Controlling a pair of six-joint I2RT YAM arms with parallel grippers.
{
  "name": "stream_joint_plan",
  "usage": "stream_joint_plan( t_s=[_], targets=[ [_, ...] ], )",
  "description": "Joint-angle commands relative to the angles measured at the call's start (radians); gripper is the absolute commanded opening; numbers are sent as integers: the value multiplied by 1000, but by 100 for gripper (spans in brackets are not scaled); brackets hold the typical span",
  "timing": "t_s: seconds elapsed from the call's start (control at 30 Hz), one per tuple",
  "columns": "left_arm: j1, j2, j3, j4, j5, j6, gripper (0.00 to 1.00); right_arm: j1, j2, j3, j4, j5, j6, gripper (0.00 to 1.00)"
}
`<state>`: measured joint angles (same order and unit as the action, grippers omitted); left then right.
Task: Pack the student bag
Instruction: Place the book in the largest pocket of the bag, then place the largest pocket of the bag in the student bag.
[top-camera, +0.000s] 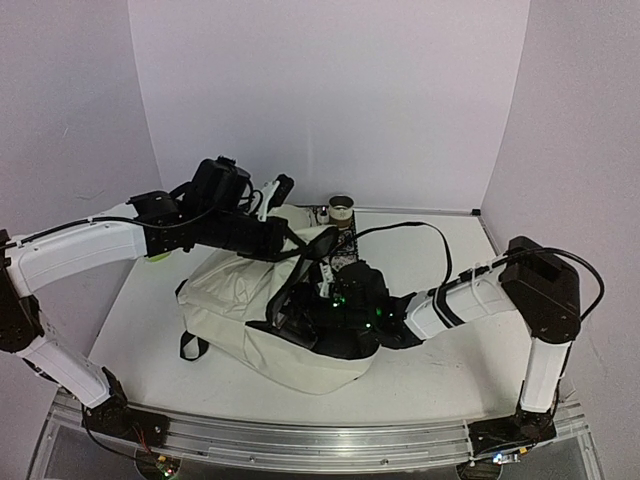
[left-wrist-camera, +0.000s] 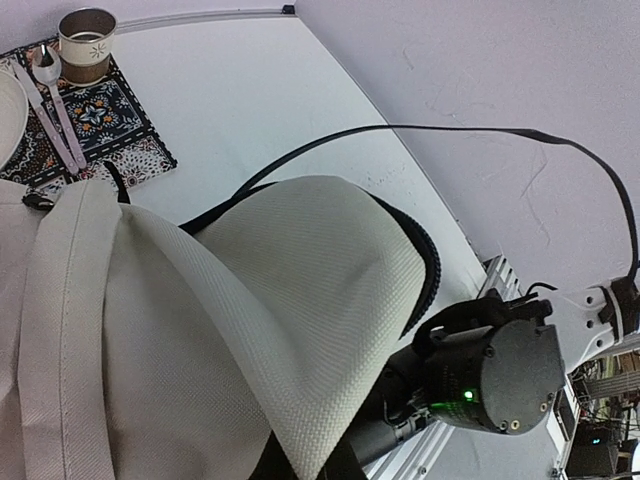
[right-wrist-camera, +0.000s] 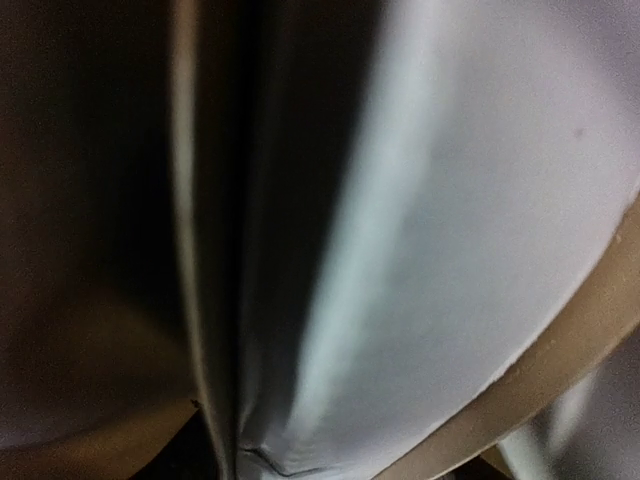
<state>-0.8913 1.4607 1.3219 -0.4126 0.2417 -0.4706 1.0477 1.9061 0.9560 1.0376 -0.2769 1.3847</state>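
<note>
I see the student bag (top-camera: 235, 300) lying in the middle of the white tabletop (top-camera: 440, 370). Its cream body slumps toward the near left and its dark mouth is turned to the right. My right arm comes in from the right. The right claw (top-camera: 322, 312) is pushed into that mouth, so the black wrist housing with its green lights sits at the opening and the fingers are hidden. The right wrist camera gives me only a blur of grey lining, dark folds and a cream edge, so I cannot tell whether that claw is released or clenched. My left arm reaches across from the left, above the far side of the bag. The left claw (top-camera: 277, 192) is clenched at the bag's far upper edge. I cannot make out whether any fabric is caught in it. The left wrist view is filled with raised cream fabric and a broad cream strap (left-wrist-camera: 60, 330). The right arm's wrist is tucked under the lifted flap. Beyond the bag, at the far edge, a patterned placemat (left-wrist-camera: 105, 115) carries a paper cup (left-wrist-camera: 86, 42) and a spoon (left-wrist-camera: 48, 70). A black cable (left-wrist-camera: 450, 128) arches over the tabletop on the right.
</note>
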Motion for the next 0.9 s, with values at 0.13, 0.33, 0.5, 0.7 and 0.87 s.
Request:
stream_joint_plan(
  t_s=[0.13,0.33,0.5,0.7,0.87],
  targets=[
    [-14,-72,-43,117,-66,-2,0,0,-53,-39,-29,-18,-90,82],
    [-12,-49,-55,117,-83,9,0,-1,-168,-96,-198,-7,-189,98],
    [-13,-46,-65,116,-83,22,0,-1,-260,-150,-329,4,-262,98],
    [-14,-19,-106,115,20,24,1,-3,-452,-149,-651,128,-514,98],
    [-42,-1,-161,117,51,22,4,-8,-619,-154,-904,328,-713,98]
  ],
)
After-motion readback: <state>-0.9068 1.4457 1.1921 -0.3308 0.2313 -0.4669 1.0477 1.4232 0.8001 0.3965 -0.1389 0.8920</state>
